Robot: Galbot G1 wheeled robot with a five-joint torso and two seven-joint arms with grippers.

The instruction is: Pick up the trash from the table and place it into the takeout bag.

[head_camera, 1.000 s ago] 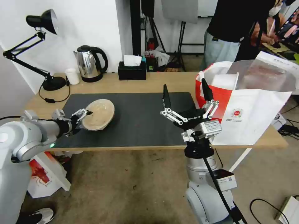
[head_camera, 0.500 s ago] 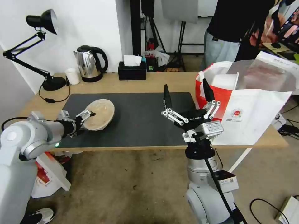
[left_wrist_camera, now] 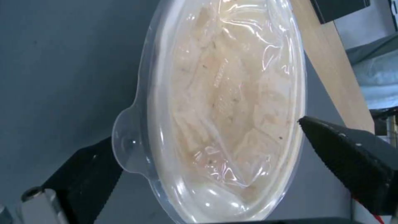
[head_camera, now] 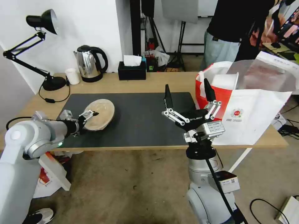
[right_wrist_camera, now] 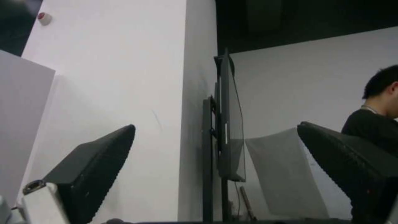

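A shallow beige takeout bowl with a clear lid [head_camera: 100,117] stands on the dark mat [head_camera: 140,118] of the light-wood table [head_camera: 155,82], left of centre. My left gripper [head_camera: 90,116] is at the bowl's near-left edge and open. In the left wrist view the bowl [left_wrist_camera: 224,102] sits between the two black fingers [left_wrist_camera: 344,152] of the left gripper [left_wrist_camera: 205,130], its lid's small tab over one finger. My right gripper [head_camera: 186,83] stands open above the mat's right end, fingers pointing up and holding nothing, just left of the white and red takeout bag [head_camera: 249,115]. A white container [head_camera: 225,81] shows inside the bag's mouth.
Along the table's back stand a black desk lamp [head_camera: 46,81], a steel kettle [head_camera: 88,63], a small white cup [head_camera: 72,76] and a black tissue box [head_camera: 132,70]. A person stands behind the bag. A smaller bag [head_camera: 46,177] sits on the floor at the left.
My left arm has moved right and forward, bringing its open gripper further around the bowl's edge. The right gripper has barely shifted.
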